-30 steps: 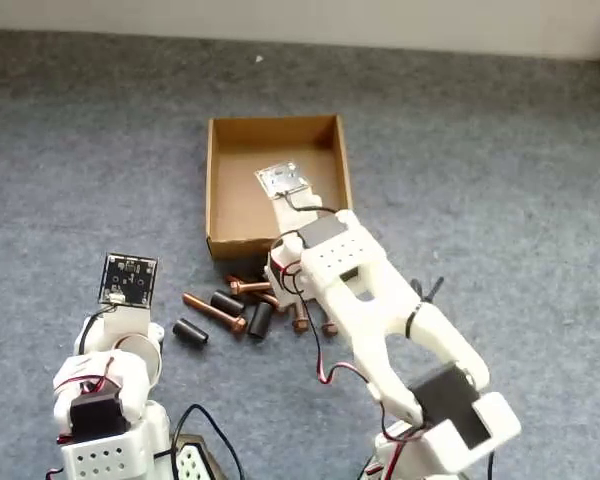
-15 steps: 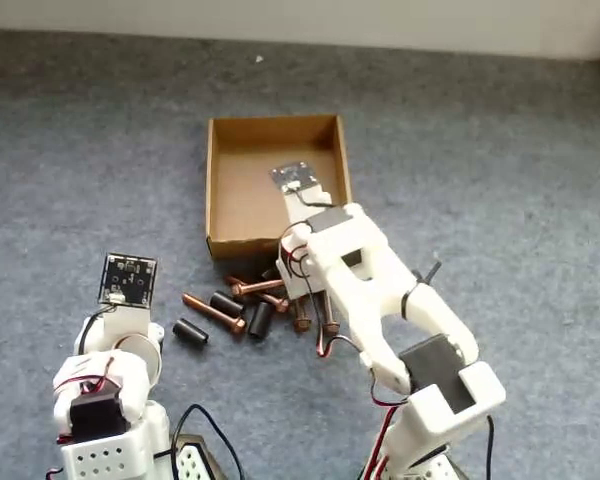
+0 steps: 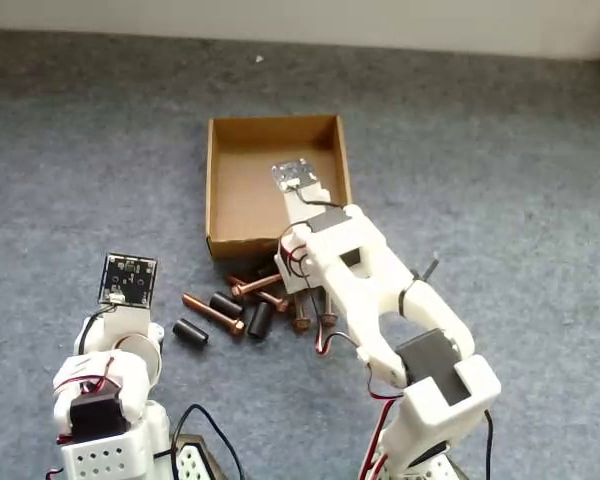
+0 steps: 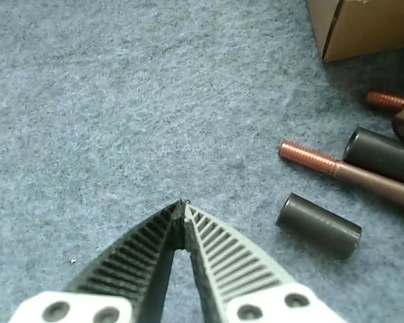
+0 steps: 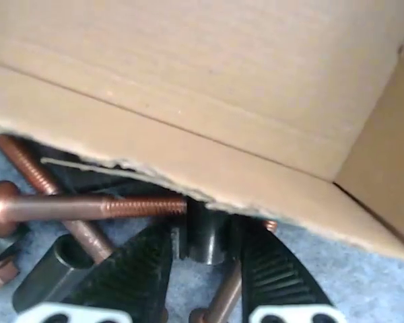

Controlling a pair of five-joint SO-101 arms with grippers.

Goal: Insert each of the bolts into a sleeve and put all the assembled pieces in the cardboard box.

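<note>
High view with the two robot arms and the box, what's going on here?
The right gripper is low in the loose pile of copper bolts and sleeves in front of the cardboard box, open around one black sleeve. The left gripper is shut, over bare carpet beside a lone sleeve. Nothing looks assembled yet.

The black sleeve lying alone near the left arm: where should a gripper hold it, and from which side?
Probably across the middle of the lone sleeve, coming from above, one finger on each long side. It lies flat on the carpet, apart from the long bolt, so both sides look free.
</note>
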